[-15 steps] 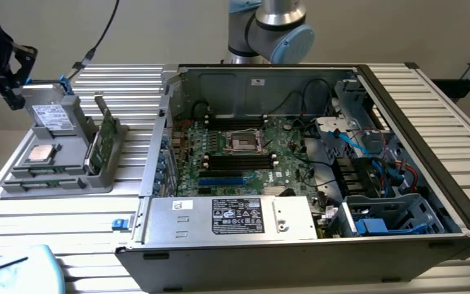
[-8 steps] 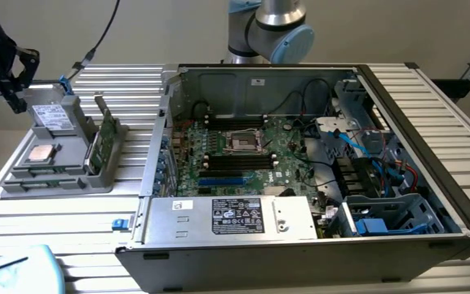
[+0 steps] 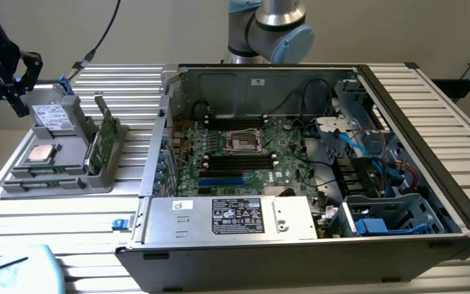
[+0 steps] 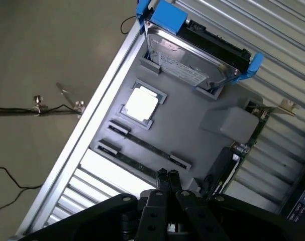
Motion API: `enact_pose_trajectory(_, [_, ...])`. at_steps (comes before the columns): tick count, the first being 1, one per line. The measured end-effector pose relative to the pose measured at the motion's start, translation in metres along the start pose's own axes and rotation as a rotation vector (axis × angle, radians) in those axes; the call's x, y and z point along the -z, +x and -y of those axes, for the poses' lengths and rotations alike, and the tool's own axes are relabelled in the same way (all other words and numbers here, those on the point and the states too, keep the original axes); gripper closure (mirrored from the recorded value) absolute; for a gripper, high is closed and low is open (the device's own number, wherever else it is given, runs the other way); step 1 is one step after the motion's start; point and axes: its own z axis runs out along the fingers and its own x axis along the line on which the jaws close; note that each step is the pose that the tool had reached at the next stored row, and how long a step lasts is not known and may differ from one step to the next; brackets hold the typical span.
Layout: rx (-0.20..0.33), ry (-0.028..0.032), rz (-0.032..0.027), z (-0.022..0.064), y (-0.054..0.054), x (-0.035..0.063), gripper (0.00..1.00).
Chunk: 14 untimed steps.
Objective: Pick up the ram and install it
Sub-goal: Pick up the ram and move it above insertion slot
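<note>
The gripper (image 3: 14,105) hangs near the hard-drive end of the grey tray (image 3: 70,138), its fingers pressed together on nothing. The ram (image 3: 101,136) stands on edge in slots across the tray's end away from the hard drive. The likely trouble is the approach: fingers brought down closed would strike the thin board's top edge or knock it askew, and a drift could bump the hard drive (image 3: 52,116) instead. The wrist view makes plain the meeting fingertips and the processor chip (image 4: 140,104) in the tray's middle. The exterior view adds the open case and its motherboard (image 3: 251,153) beside the tray.
</note>
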Motion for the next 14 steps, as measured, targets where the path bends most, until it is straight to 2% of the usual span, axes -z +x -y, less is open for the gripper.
enact_pose_trajectory(6, [0.110,0.0020,-0.0051,0.0001,0.0000,-0.0025,0.89])
enact_pose_trajectory(14, [0.255,-0.0012,-0.0202,0.0002,0.0000,-0.0044,0.89])
